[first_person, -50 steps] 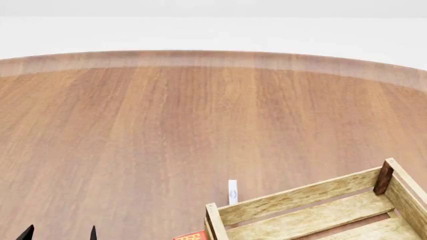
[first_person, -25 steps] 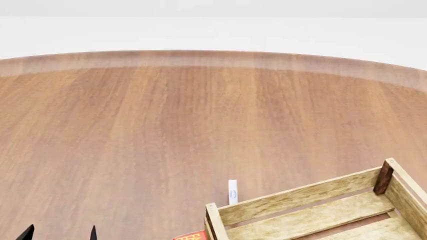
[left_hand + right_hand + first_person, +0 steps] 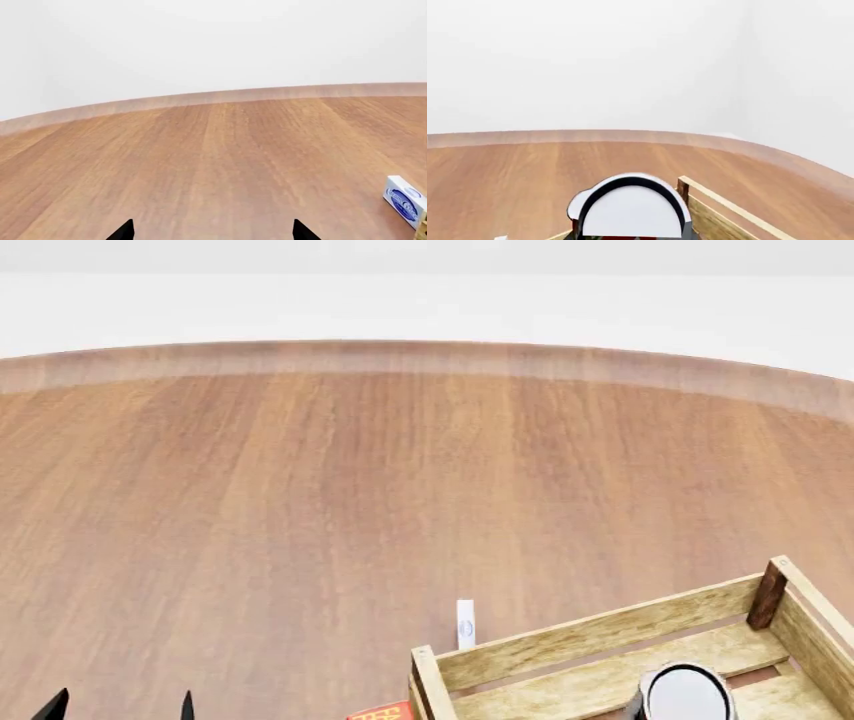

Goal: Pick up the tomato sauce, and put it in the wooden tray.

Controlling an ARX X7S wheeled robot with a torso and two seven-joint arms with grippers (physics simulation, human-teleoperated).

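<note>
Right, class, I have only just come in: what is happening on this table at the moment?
A two-armed robot is moving a tomato sauce can to the wooden tray. The can's silvery top shows above the tray, close before the right wrist camera, so the right arm probably carries it. The left end effector hangs open over bare table. A small white box stands beside the tray.

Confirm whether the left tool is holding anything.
No: in the left wrist view the left tool has only bare table between its tips.

The tomato sauce [image 3: 685,695] and wooden tray [image 3: 587,635] are edge-cropped.
</note>
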